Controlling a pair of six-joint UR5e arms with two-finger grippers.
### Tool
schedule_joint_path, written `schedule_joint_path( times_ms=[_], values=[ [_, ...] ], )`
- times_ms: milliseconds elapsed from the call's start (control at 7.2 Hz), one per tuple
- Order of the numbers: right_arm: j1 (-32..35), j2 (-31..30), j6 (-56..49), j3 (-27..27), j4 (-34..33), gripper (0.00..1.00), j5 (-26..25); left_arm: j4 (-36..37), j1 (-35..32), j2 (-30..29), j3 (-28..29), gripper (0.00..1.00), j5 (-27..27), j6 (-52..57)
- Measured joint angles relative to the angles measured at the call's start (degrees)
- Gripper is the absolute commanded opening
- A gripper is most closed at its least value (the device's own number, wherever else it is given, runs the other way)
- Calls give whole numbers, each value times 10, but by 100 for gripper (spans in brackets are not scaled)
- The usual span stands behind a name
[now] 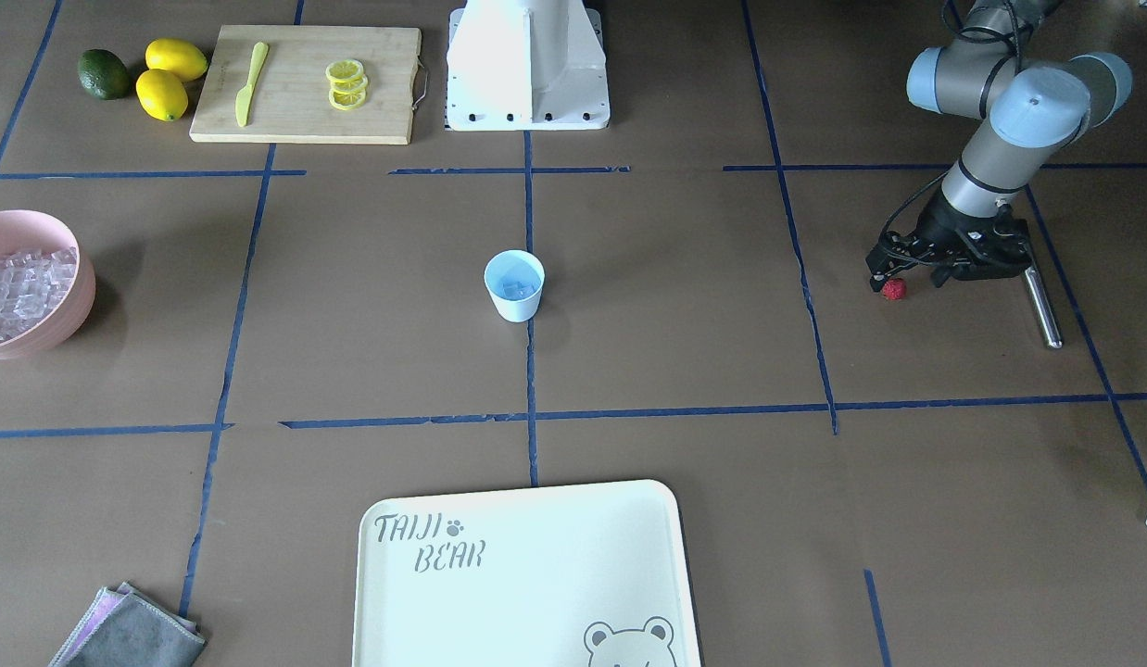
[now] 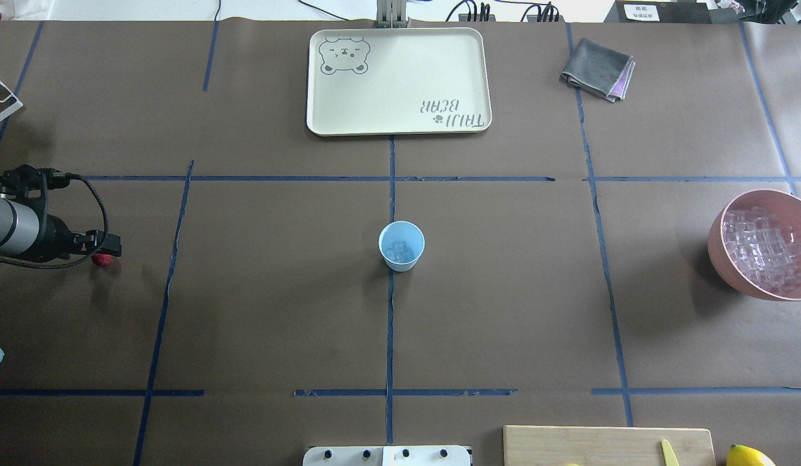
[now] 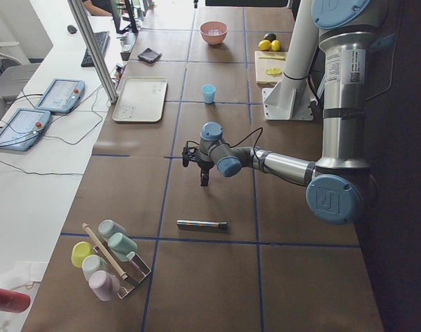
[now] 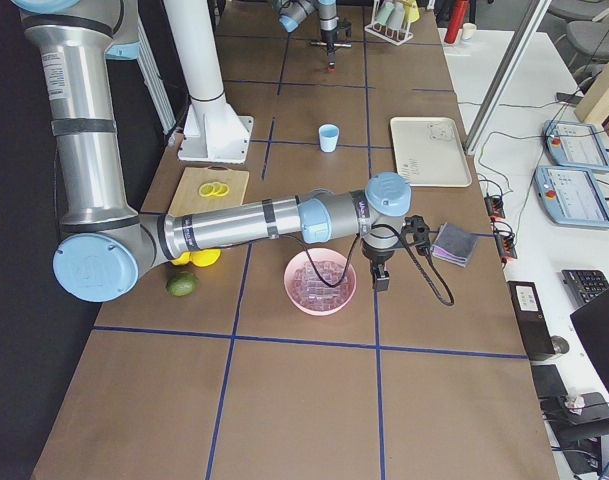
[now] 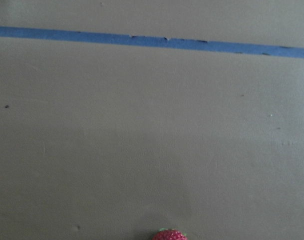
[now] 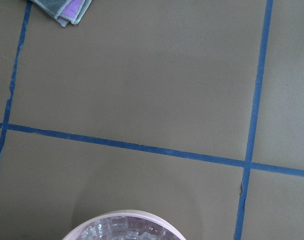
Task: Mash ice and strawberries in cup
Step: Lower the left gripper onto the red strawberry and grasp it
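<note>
The pale-blue cup (image 2: 401, 259) stands at the table's middle with a few ice cubes (image 2: 400, 249) inside; it also shows in the front view (image 1: 515, 306). The small red strawberry (image 1: 894, 289) lies on the table at my far left, also in the overhead view (image 2: 101, 260) and at the left wrist view's bottom edge (image 5: 169, 235). My left gripper (image 1: 907, 281) points down right over it, jaws apart. My right gripper (image 4: 379, 282) hangs beside the pink bowl; it is open.
The pink bowl (image 2: 724, 272) full of ice sits at the far right. A metal rod (image 1: 1041, 306) lies by the left gripper. A cream tray (image 2: 323, 123), a grey cloth (image 2: 596, 68), and a cutting board (image 1: 305, 120) with lemon slices and a knife lie around.
</note>
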Motion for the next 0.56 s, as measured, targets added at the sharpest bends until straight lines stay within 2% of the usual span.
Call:
schedule_joint_path(
  times_ms=[556],
  values=[
    [2, 0, 0, 0, 0, 99, 0, 2, 3, -2, 6, 68, -4, 1]
  ],
)
